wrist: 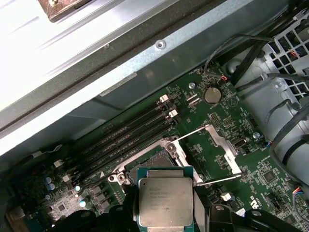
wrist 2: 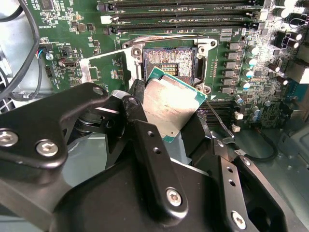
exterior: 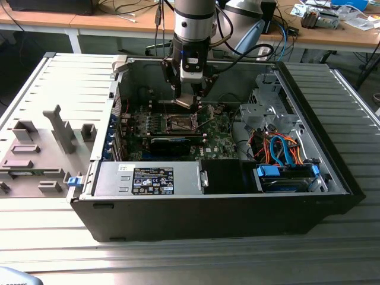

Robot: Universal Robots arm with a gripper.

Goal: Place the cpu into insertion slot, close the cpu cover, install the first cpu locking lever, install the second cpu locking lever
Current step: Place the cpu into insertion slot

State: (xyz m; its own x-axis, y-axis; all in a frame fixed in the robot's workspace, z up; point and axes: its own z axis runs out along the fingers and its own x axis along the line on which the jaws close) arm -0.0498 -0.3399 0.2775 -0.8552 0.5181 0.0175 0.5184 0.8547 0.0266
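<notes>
CPU (wrist 2: 171, 108) placement is the step in hand: the chip sits clamped between the two black fingers (wrist 2: 195, 131) of the gripper (wrist 2: 169, 115), gripped by opposite edges with its silvery top facing the wrist cameras. In the exterior view the gripper (exterior: 189, 96) hangs inside the open computer case (exterior: 332, 155), above the green motherboard (exterior: 221, 140). The chip seems to hover over the insertion slot (wrist 2: 170, 65) without touching it, and in the second wrist view it looks tilted and turned relative to the socket's square.

The slot lies bare, its dark contact field exposed. The cpu cover (wrist: 223, 149) stands swung open to one side, so nothing has been closed or latched yet; three of the four steps look untouched.

Seating the chip would likely call for squaring its edges to the socket rim, levelling it, and lowering it straight down so it drops flat rather than landing on a corner. The contacts look delicate, so any sideways drag appears risky.

Around the socket, a thin wire lever (wrist 2: 216, 120) runs just beside one finger and could snag it on the way down. The long black memory slots (wrist: 120, 140) lie close along one side of the socket. A long black card (exterior: 169, 143) crosses the board nearby, and coloured cables (exterior: 279, 148) bunch well apart toward the exterior view's right. The case rests on a grey slatted bench (exterior: 178, 261).
</notes>
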